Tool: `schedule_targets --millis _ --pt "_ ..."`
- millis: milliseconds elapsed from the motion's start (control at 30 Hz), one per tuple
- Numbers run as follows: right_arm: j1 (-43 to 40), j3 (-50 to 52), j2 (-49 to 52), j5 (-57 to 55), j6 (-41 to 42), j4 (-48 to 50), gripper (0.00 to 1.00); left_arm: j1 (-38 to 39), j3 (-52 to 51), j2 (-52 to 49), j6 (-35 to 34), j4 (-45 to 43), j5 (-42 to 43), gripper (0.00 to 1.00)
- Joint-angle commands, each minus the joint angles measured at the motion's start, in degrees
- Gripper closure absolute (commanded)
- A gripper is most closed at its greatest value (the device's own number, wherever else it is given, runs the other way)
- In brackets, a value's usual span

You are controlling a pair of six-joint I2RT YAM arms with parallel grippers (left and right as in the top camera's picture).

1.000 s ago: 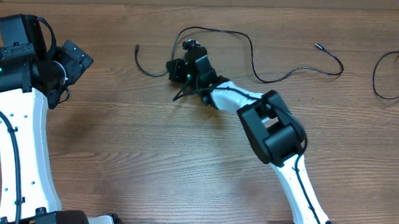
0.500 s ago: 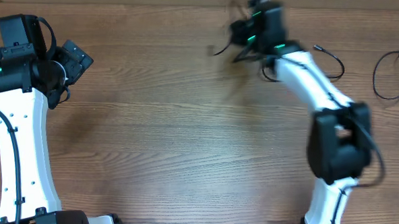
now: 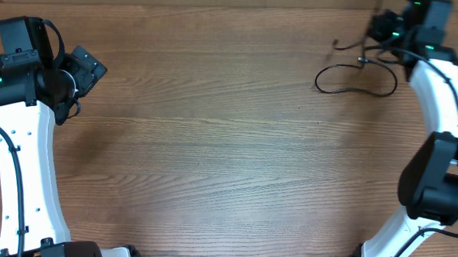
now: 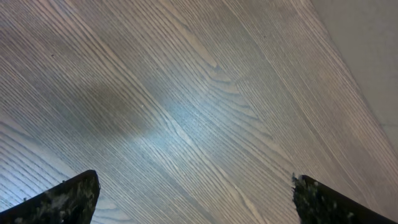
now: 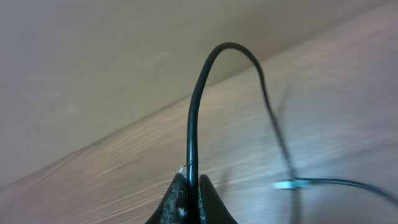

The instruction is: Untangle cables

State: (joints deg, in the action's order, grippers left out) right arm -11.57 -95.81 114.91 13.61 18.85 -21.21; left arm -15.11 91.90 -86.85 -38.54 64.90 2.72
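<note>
From overhead, the left hand (image 3: 87, 65) sat near the table's (image 3: 213, 143) left edge, holding nothing. The right hand (image 3: 384, 34) hung at the far right corner above one looped cable (image 3: 318, 80). The left wrist view showed its two fingers (image 4: 62, 199) spread wide over wood. Only the right wrist view showed two fingers (image 5: 177, 202) pressed together, pinching the cable (image 5: 191, 124), with one silvery plug (image 5: 289, 184) beyond.

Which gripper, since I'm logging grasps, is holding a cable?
The right gripper, shut on a thin black cable that arches up from its tips. The left gripper is open over the table, holding nothing.
</note>
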Motion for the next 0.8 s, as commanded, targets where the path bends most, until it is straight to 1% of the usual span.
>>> schedule_targets --millis 0,133,333,367,400,433,467,500,533,767 --pt "-3.2 0.1 -0.3 -3.3 -1.4 -1.7 0.96 -0.1 0.6 0.7 1.3 0.0 -0.6 0.00" --pt "-5.1 0.2 -0.3 -3.3 -1.5 -5.4 0.95 -0.1 0.6 0.7 1.3 0.0 -0.6 0.01" --pt "-3.7 0.2 -0.2 -3.1 -7.7 -8.6 0.91 -0.1 0.6 0.7 1.3 0.0 -0.6 0.01" --pt "-3.0 0.2 -0.2 -3.1 -8.9 -9.0 0.88 -0.1 0.6 0.7 1.3 0.0 -0.6 0.00" --pt "-2.5 0.2 -0.2 -3.1 -10.0 -9.4 0.84 -0.1 0.6 0.7 1.3 0.0 -0.6 0.00" --pt "-1.9 0.2 -0.2 -3.1 -11.1 -9.6 0.76 -0.1 0.6 0.7 1.3 0.0 -0.6 0.00" --pt "-1.1 0.2 -0.2 -3.1 -12.5 -10.0 0.55 -0.1 0.6 0.7 1.3 0.0 -0.6 0.00" --pt "-0.7 0.2 -0.2 -3.1 -13.3 -10.2 0.30 -0.1 0.6 0.7 1.3 0.0 -0.6 0.01" --pt "-0.1 0.2 -0.2 -3.5 -13.6 -10.3 0.00 -0.1 0.6 0.7 1.3 0.0 -0.6 0.00" --pt "0.7 0.1 -3.1 -3.9 -13.6 -11.1 0.00 -0.1 0.6 0.7 1.3 0.0 -0.6 0.00"
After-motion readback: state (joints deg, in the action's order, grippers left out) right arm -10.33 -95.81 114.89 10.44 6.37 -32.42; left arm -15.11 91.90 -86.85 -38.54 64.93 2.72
